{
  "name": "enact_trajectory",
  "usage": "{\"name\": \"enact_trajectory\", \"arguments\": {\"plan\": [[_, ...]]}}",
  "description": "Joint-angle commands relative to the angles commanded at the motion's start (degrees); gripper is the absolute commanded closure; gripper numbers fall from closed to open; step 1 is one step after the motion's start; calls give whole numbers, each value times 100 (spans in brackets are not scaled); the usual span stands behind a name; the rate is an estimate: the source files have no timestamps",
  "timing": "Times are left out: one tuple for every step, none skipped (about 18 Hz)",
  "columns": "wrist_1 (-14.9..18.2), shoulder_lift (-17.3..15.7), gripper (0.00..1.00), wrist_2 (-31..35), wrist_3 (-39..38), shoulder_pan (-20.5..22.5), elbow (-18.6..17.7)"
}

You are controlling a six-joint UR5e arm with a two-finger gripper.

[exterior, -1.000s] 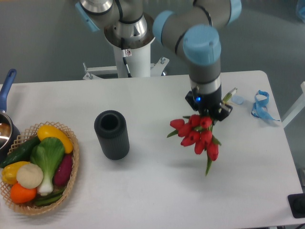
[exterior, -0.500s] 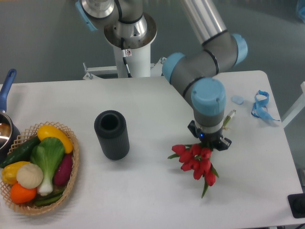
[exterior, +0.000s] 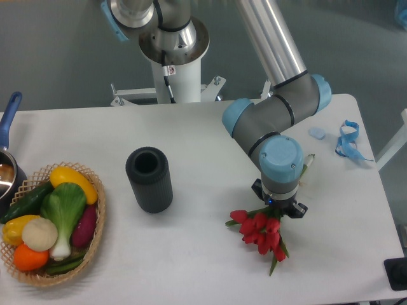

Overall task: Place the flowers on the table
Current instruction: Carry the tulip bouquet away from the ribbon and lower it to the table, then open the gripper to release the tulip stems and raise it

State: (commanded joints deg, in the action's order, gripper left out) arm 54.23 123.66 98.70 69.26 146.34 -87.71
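Note:
The flowers (exterior: pixel 259 232), a bunch of red tulips with green leaves, hang low over the white table (exterior: pixel 203 260) at front right, heads pointing toward the front edge. I cannot tell whether they touch the surface. Their pale stem ends (exterior: pixel 310 160) stick out behind the wrist. My gripper (exterior: pixel 278 207) points straight down and is shut on the stems just behind the blooms. The blue-capped wrist hides most of the fingers.
A black ribbed vase (exterior: pixel 149 179) stands upright left of centre. A wicker basket (exterior: pixel 101 213) of vegetables sits at front left, with a pot's blue handle (exterior: pixel 9 117) behind it. A blue ribbon (exterior: pixel 348 141) and a small pale object (exterior: pixel 316 133) lie at back right.
The arm has come down and toward the front edge, carrying the flowers with it. The tulips now sit lower and nearer the tabletop.

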Motion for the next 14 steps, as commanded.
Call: {"name": "enact_trajectory", "arguments": {"plan": [[26, -61, 0, -17, 0, -9, 26], [18, -149, 0, -35, -9, -9, 26], [26, -263, 0, -35, -9, -9, 35], [35, -394, 0, -53, -9, 0, 44], [35, -578, 0, -96, 0, 26, 61], [35, -780, 0, -201, 0, 70, 79], [44, -939, 0, -367, 9, 157, 123], [61, -1080, 0, -543, 26, 280, 149], [88, -1255, 0, -675, 157, 421, 193], [166, -1414, 0, -764, 402, 561, 280], [306, -1528, 0, -904, 718, 719, 307], [464, -1617, 0, -1088, 999, 912, 360], [753, -1757, 0, -1316, 1333, 1140, 421], [956, -1889, 0, -1397, 1554, 1264, 439]]}}
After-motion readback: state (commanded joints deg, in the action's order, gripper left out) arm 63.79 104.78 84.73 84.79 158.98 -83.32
